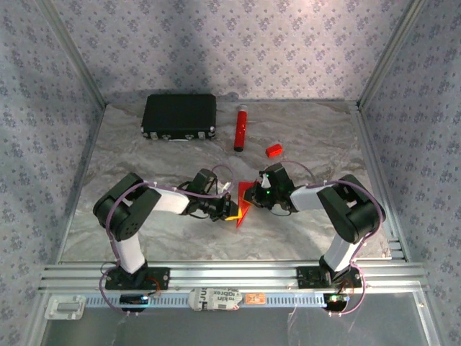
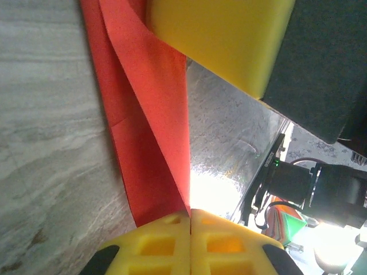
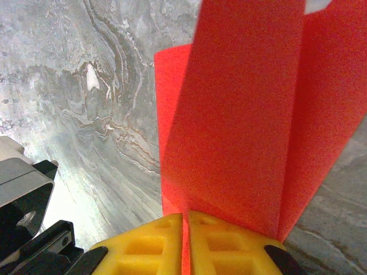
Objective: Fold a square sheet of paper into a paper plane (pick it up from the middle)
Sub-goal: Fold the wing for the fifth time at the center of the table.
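We see left hand (image 2: 190, 214) and right hand (image 3: 185, 217) each pinching the red paper's (image 1: 243, 204) edge, bare tabletop (image 1: 317, 148) around them.

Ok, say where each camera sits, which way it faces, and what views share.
Top external: above and behind the bases, looking down at the table; both arms, left gripper and right gripper meeting at the red paper.
Left wrist: on the left arm, facing along its shut fingers pinching the paper.
Right wrist: on the right arm, facing down its shut fingers, paper clamped between.
Shared: the red paper, in all three.
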Available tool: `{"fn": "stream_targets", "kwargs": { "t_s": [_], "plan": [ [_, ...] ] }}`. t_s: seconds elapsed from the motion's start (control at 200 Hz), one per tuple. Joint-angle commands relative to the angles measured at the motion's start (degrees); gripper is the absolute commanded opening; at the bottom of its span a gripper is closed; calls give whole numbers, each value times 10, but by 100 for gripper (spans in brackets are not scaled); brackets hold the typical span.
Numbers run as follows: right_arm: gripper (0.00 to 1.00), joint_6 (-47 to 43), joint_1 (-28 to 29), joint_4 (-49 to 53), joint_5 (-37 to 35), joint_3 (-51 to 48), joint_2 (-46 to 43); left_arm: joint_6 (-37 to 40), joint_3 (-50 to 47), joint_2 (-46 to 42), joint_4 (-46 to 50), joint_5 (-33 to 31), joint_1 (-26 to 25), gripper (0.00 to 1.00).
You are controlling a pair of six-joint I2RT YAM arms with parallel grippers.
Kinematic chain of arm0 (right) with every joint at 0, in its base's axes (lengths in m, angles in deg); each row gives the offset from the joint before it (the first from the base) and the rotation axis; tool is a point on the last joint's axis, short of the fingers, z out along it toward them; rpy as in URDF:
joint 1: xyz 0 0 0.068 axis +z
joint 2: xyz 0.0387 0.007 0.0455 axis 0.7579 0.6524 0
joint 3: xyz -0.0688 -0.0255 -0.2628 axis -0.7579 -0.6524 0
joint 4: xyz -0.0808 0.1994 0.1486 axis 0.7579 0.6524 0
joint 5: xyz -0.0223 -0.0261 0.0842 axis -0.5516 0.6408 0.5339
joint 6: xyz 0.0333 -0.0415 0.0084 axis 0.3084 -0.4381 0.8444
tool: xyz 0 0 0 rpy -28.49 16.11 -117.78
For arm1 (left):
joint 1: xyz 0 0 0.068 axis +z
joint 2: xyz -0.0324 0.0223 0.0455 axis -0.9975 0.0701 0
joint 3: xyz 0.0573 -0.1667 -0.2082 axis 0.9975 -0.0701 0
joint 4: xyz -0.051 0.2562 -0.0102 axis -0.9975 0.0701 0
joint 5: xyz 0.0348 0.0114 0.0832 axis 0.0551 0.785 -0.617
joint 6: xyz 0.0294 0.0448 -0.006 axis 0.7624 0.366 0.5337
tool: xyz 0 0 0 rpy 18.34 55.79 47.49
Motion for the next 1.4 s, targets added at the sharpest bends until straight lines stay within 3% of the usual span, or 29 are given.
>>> {"fn": "stream_targets", "kwargs": {
  "t_s": [0.0,0.225,0.665,0.969,1.094,1.244,1.394],
  "plan": [
    [13,-13,6,62,-44,-10,24,19,0,15,25,44,-3,6],
    [13,-11,7,60,-43,-11,23,34,1,20,43,47,-5,9],
    [13,-10,8,67,-54,-17,24,55,6,27,71,48,-14,0],
    [12,-12,10,82,-69,-18,24,68,5,28,101,37,-23,0],
    [13,-11,11,86,-72,-17,24,69,4,28,110,31,-26,5],
    [13,-12,11,90,-74,-16,22,74,1,26,118,28,-29,0],
    [13,-13,11,94,-77,-15,23,82,4,24,137,20,-31,2]
  ]
}}
